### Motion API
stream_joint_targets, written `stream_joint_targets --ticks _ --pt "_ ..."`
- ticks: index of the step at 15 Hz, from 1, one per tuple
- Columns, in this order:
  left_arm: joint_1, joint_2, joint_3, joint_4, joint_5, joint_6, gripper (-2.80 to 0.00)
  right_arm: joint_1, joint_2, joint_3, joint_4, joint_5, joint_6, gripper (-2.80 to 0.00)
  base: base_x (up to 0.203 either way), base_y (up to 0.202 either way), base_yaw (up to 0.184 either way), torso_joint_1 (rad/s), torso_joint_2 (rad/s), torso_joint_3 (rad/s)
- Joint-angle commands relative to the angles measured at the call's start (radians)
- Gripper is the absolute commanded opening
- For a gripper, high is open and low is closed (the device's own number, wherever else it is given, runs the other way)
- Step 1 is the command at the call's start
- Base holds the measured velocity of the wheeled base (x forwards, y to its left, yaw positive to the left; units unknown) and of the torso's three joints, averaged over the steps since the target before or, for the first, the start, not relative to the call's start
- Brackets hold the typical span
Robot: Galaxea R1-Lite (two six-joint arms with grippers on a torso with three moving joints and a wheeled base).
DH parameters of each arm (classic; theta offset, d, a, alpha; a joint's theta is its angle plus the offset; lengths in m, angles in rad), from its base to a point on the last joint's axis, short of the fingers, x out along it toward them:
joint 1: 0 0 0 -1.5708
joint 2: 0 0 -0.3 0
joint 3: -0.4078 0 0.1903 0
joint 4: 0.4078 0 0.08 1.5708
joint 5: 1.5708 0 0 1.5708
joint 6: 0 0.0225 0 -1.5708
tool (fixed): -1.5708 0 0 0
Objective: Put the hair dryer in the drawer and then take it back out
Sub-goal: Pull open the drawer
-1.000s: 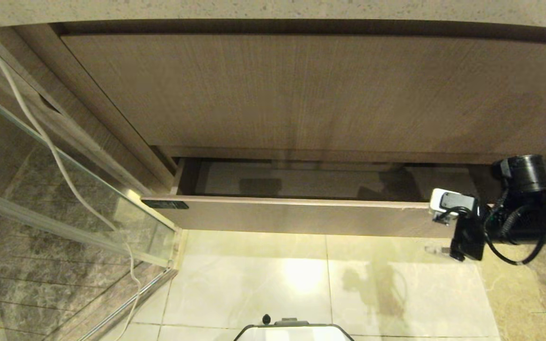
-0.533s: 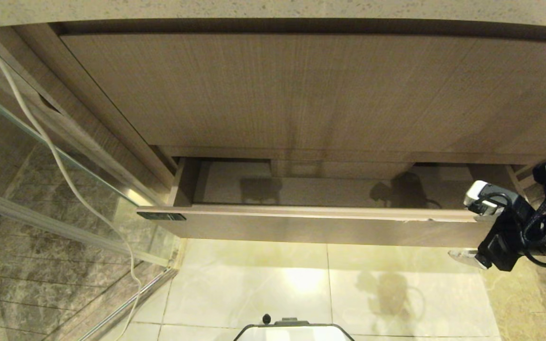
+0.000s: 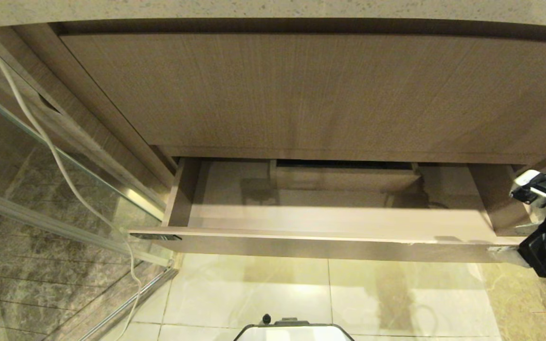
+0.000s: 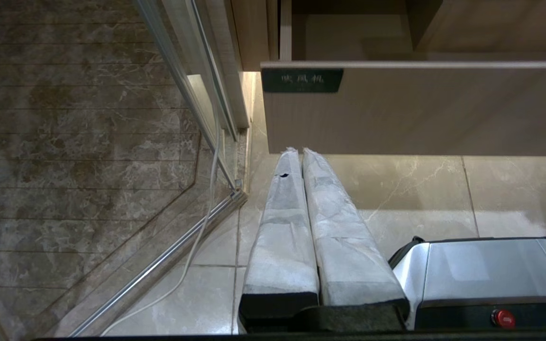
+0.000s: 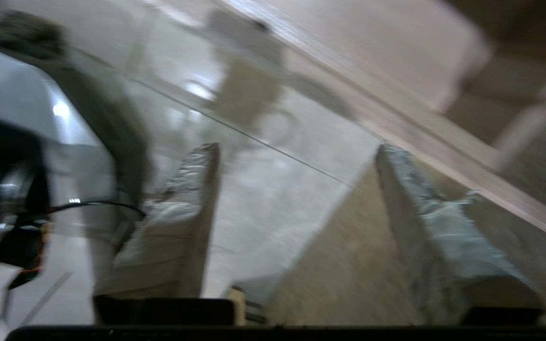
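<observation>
Head view, left to right: a white cord (image 3: 40, 137) hangs along the glass panel (image 3: 64, 199) left of the drawer (image 3: 330, 225), which stands pulled out, with a boxed cut-out (image 3: 344, 177) at its back. No hair dryer shows in it. At the drawer's right front corner sits the right gripper (image 5: 296, 208), fingers (image 5: 183, 222) apart, holding nothing. The left gripper (image 4: 299, 156) hangs just below the drawer front, fingers together.

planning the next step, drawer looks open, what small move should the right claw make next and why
Probably back the right claw away from the drawer. The drawer stands pulled well out, its floor bare, and the claw sits open at the front panel's right end with nothing in it. No hair dryer shows in any view, so it has to be fetched. The left claw is parked shut, low before the panel.
</observation>
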Motion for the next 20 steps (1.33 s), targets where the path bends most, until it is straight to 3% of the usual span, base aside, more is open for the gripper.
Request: stream_joint_targets --ticks 1,3,6,11,14,17,20 --pt "0.0 0.0 0.002 0.0 0.0 0.0 -2.8 -0.004 -0.109 -0.012 0.037 -0.213 0.0 -2.8 0.0 0.0 0.0 0.0 0.0 0.0" --pt "0.0 0.0 0.002 0.0 0.0 0.0 -2.8 -0.003 -0.184 0.007 0.061 -0.341 0.028 -2.8 0.0 0.0 0.0 0.0 0.0 0.0" --pt "0.0 0.0 0.002 0.0 0.0 0.0 -2.8 0.012 -0.365 0.092 0.066 -0.35 0.237 -2.8 0.0 0.0 0.0 0.0 0.0 0.0" --pt "0.0 0.0 0.002 0.0 0.0 0.0 -2.8 0.107 -0.711 0.417 -0.03 -0.344 0.432 -2.8 0.0 0.0 0.0 0.0 0.0 0.0" --pt "0.0 0.0 0.002 0.0 0.0 0.0 -2.8 0.15 -0.931 0.586 -0.091 -0.278 0.502 -2.8 0.0 0.0 0.0 0.0 0.0 0.0" --pt "0.0 0.0 0.002 0.0 0.0 -0.001 -2.8 0.158 -1.034 0.641 -0.087 -0.207 0.53 -2.8 0.0 0.0 0.0 0.0 0.0 0.0" --pt "0.0 0.0 0.002 0.0 0.0 0.0 -2.8 0.15 -1.3 0.665 -0.037 -0.147 0.544 -2.8 0.0 0.0 0.0 0.0 0.0 0.0"
